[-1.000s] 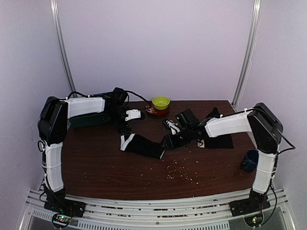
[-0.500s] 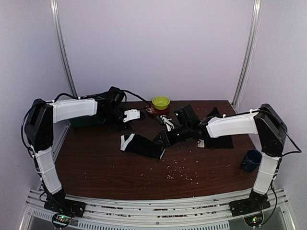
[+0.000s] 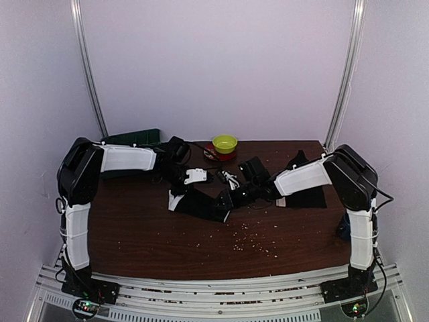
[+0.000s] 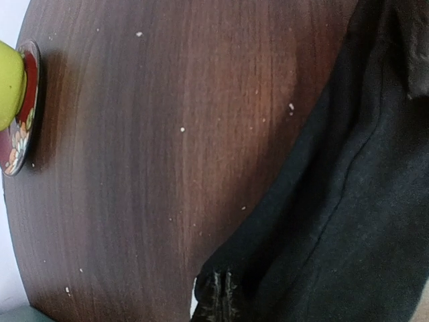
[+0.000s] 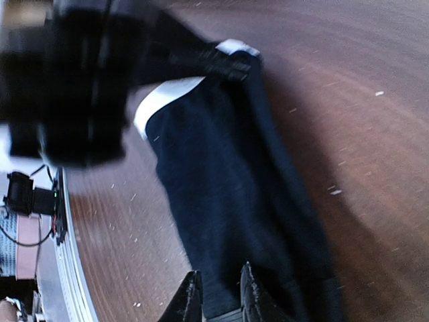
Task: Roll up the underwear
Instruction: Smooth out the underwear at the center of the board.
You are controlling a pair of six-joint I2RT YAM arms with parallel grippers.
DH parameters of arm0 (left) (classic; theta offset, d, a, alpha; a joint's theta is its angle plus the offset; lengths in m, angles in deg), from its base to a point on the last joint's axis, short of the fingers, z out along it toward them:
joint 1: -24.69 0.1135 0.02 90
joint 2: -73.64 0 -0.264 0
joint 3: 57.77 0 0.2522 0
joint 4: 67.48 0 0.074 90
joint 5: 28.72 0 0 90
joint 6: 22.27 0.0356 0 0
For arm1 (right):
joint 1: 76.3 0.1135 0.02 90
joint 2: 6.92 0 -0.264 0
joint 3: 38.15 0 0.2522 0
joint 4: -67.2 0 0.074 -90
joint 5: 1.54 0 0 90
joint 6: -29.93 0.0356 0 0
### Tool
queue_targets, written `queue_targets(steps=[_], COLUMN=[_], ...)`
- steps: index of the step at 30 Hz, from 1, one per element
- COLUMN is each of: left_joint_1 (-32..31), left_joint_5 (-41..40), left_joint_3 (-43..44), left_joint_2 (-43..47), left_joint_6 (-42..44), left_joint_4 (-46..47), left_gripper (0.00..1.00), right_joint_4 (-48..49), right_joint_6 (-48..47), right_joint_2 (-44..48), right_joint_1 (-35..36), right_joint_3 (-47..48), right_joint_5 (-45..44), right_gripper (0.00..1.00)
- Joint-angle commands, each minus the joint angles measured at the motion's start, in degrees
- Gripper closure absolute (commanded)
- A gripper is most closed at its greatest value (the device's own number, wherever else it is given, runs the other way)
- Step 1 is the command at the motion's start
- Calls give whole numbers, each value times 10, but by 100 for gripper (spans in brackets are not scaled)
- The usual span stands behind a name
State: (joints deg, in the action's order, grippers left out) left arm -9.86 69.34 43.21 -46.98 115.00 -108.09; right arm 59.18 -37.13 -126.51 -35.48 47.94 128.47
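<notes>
The plain black underwear [image 3: 201, 203] lies on the brown table, its white band [image 3: 175, 200] at the left end. My left gripper [image 3: 182, 189] is shut on that band end; in the left wrist view its tips [image 4: 218, 300] pinch the black fabric [image 4: 348, 201] at the edge. My right gripper [image 3: 228, 199] is open at the opposite end. In the right wrist view, its fingers [image 5: 191, 298] stand apart over the cloth [image 5: 228, 188], which stretches away to the band [image 5: 167, 94].
A green bowl on a red saucer [image 3: 224, 143] stands at the back centre. A dark green box [image 3: 131, 137] sits at the back left. A dark cloth [image 3: 305, 196] lies under my right arm and a blue mug [image 3: 345, 228] behind it. Crumbs [image 3: 251, 238] dot the table's front.
My left arm swung forward and right to the band end and shut on it. My right gripper slid left and is open at the other end, and the green box at the back left is now less hidden.
</notes>
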Motion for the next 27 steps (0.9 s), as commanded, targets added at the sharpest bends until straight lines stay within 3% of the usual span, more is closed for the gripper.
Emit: queue_targets(steps=[1,14,17,19,23,24,27], left_joint_1=[3,4,12,22,30,31,30], left_joint_5=[-39,-98,-107,-101,-97,-98,-83], left_joint_3=[10,-63,-50,-24,-9,-10,-22], left_joint_2=[-18,-15,0,16,60,72,102], left_joint_6=[0,-9,-31,-50,-59,-59,-56], left_joint_4=[42,107,116,109,102,100,80], left_gripper=[99,96,75,55,29,24,22], right_joint_4=[29,1,-8,-15,-31,-36,-40], right_joint_6=[29,28,17,12,4,0,-5], right_joint_2=[-26,-33,-4,23,75,83,99], right_joint_1=[-18,-27,-27,-26,-24,-23,-16], right_joint_3=[13,-3,-2,-4,-4,-4,-7], right_joint_5=[5,-13,-7,-10,-11,-12,-12], right_gripper=[79,81,80,80,78,78,77])
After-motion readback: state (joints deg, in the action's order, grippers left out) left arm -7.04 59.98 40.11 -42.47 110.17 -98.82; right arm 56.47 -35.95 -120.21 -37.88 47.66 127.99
